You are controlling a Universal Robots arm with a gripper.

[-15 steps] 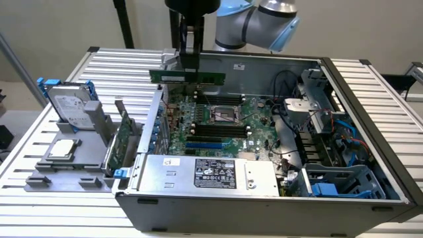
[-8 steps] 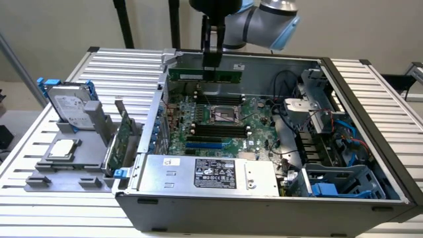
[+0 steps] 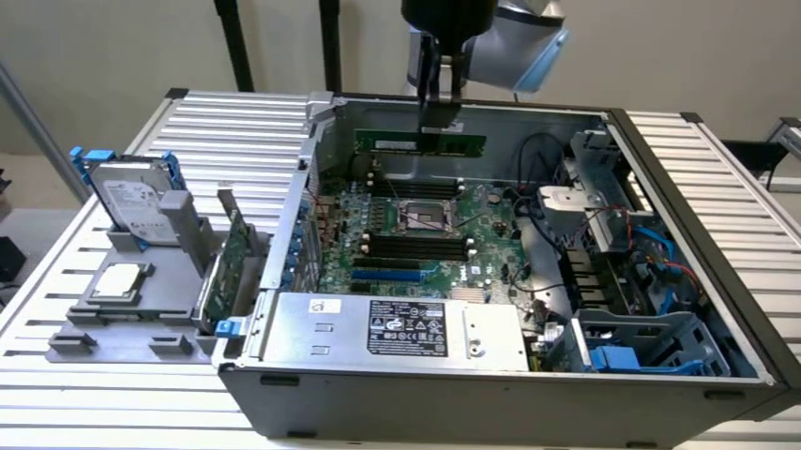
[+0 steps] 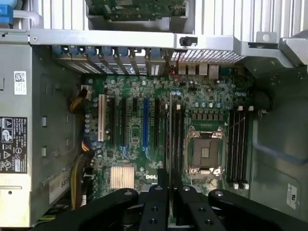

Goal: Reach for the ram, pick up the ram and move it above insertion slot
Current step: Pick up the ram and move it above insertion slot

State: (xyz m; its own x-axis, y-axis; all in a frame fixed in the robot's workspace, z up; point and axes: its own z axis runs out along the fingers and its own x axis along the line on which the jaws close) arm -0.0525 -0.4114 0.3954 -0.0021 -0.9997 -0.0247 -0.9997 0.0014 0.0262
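Ram (image 3: 419,142): long green stick held level above the open computer case (image 3: 701,309), well away from the case's far wall, over the motherboard (image 3: 419,234); in the wrist view it (image 4: 168,139) showed edge-on, running between the fingers toward the CPU socket area.
Hand (image 3: 438,120): clamped shut on the ram's upper edge, hanging straight down from the arm; in the wrist view its black fingers (image 4: 156,207) pressed on either side of the thin board.
Slots: dark memory slots (image 3: 407,246) lay on the motherboard below the ram, on the near side of the CPU socket (image 3: 426,214); another set (image 4: 239,144) sat on the socket's other side.
Power supply: grey box (image 3: 400,328) with a label at the case's near end.
Outside the case: expansion card (image 3: 228,272) with a blue tab stood in a grey holder (image 3: 126,314) on the slatted counter (image 3: 75,403), at the exterior view's left.
Also there: hard drive (image 3: 126,199) upright in a blue frame, and a CPU chip (image 3: 115,281) lying flat.
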